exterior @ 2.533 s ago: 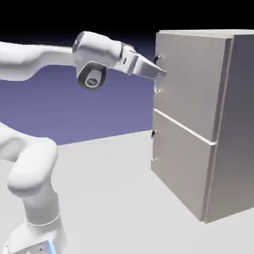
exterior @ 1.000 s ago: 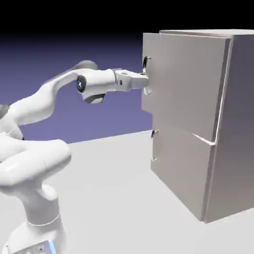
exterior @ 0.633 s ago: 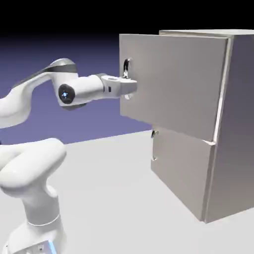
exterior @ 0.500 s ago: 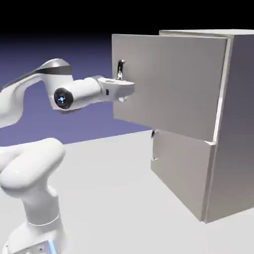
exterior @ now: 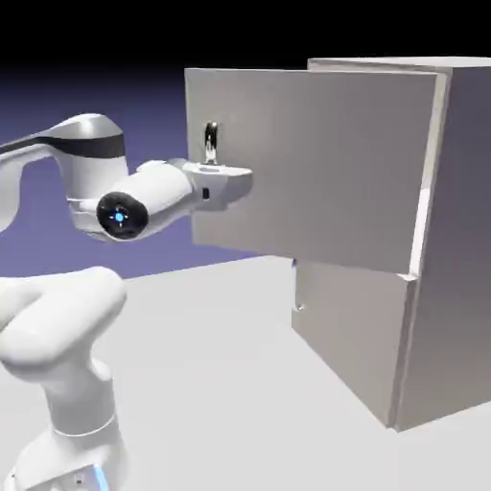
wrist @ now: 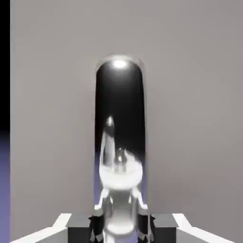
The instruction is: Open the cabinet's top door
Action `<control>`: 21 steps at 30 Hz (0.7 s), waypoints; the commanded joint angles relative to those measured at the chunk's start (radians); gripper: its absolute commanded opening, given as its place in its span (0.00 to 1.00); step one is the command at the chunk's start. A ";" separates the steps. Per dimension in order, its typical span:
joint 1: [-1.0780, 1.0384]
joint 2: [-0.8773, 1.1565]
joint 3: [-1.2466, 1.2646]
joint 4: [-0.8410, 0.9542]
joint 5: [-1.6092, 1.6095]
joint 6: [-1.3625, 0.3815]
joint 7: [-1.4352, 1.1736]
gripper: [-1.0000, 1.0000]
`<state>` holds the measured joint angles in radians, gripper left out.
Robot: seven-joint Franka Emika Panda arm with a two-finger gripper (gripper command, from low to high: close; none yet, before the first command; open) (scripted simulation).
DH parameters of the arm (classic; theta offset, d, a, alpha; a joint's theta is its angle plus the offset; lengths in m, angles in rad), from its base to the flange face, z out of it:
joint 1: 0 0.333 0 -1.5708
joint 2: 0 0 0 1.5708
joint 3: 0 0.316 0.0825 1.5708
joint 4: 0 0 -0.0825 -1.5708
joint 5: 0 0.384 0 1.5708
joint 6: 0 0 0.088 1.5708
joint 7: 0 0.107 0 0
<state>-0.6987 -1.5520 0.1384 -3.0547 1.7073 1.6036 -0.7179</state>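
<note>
The tall grey cabinet stands at the right of the exterior view. Its top door is swung well out from the cabinet's front, its free edge toward the exterior view's left. A small dark vertical handle sits near that free edge. My gripper is shut on the handle's lower part, with the arm reaching in from the left. In the hand view the handle is a dark shiny bar rising from between my fingertips, with the gripper at the bottom edge and the grey door panel behind it.
The shorter lower door is flush with the cabinet, its small handle at its left edge. The pale floor stretches in front of the cabinet, and the arm's base link rises at the lower left.
The top door has swung farther open, its handle edge moving toward the exterior view's left. My gripper has travelled left with the handle, and the forearm has drawn back.
</note>
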 commanded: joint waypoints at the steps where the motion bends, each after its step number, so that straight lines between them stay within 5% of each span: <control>1: -0.006 0.022 -0.036 0.005 -0.035 -0.023 -0.016 0.00; 21: 0.147 0.706 -0.651 0.400 -0.677 -0.500 -0.387 0.00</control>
<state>-0.5519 -0.8460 -0.5126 -2.6549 1.0297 1.1027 -1.1056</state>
